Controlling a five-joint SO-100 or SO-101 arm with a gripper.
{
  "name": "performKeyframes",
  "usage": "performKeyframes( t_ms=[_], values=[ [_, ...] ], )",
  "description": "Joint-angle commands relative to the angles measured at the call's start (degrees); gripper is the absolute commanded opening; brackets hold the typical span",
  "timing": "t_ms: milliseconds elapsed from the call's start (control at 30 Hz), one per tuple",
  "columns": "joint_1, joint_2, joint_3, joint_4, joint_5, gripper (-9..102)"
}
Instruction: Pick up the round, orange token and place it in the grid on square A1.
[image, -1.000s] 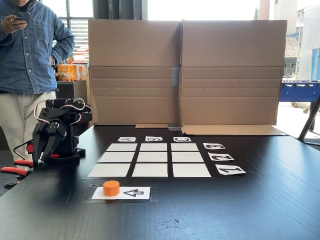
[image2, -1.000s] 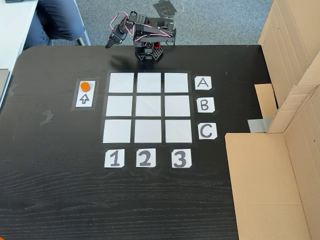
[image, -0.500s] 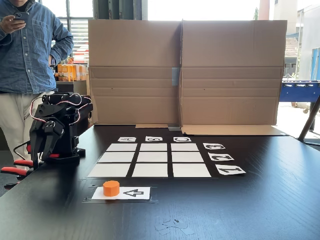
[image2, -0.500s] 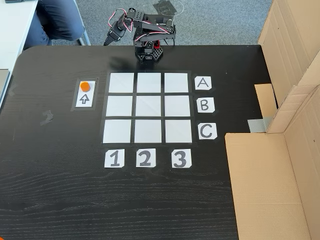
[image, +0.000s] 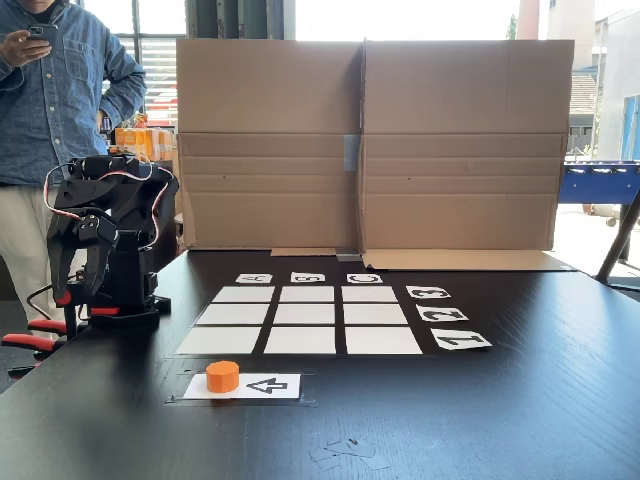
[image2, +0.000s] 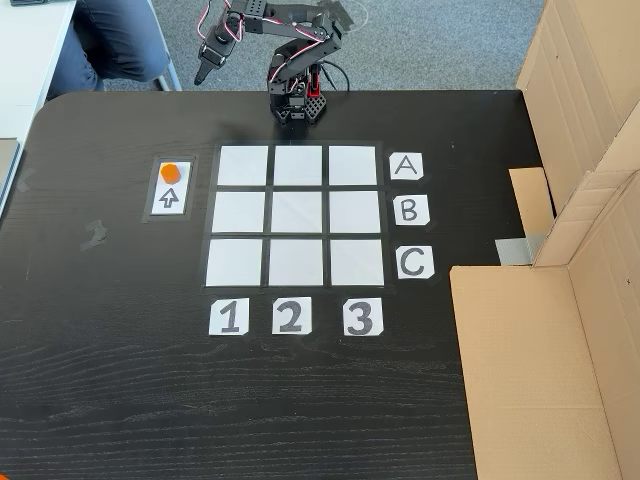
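**Arm raised near its base, token waiting on the arrow card**

The jaws (image2: 201, 76) hang in the air at the upper left of a fixed view from above, past the far edge of the bench (image2: 120, 380), pointing down and touching nothing. In the low fixed view they show at the left edge of the frame (image: 66, 296), dark against the dark arm, and whether they are parted or clenched cannot be told from either picture; nothing is seen between them.

The token (image2: 171, 172) sits upright on the end of the arrow card (image2: 169, 197), left of the grid (image2: 297, 216) as seen from above. In the low view the token (image: 222, 376) stands at lower centre-left, on the left end of the arrow card (image: 262, 386), just in front of the grid (image: 300, 320). Square A1 (image2: 243, 166), the corner cell in line with the "A" card (image2: 406, 166) and the "1" card (image2: 228, 316), is bare; in the low view it is the front left cell (image: 218, 341).

Compared with a second ago, the arm (image2: 290, 50) has unfolded upward from its tucked pose and the jaws have swung higher and farther toward the left of the frame. The token, the cards and the grid lie as before. A person in a denim shirt (image: 50, 90) stands at the upper left of the low view, behind the arm.
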Motion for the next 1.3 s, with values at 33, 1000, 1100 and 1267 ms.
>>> performKeyframes(
  t_ms=[33,1000,1100,1267],
  values=[
    [-3.43,-7.03,-10.72,4.75,-0.44,19],
    [-26.98,-43.68,-49.83,13.18,9.23,21],
    [-28.3,-46.93,-51.77,13.1,9.23,22],
    [-30.59,-53.61,-56.69,12.92,10.02,23]
  ],
)
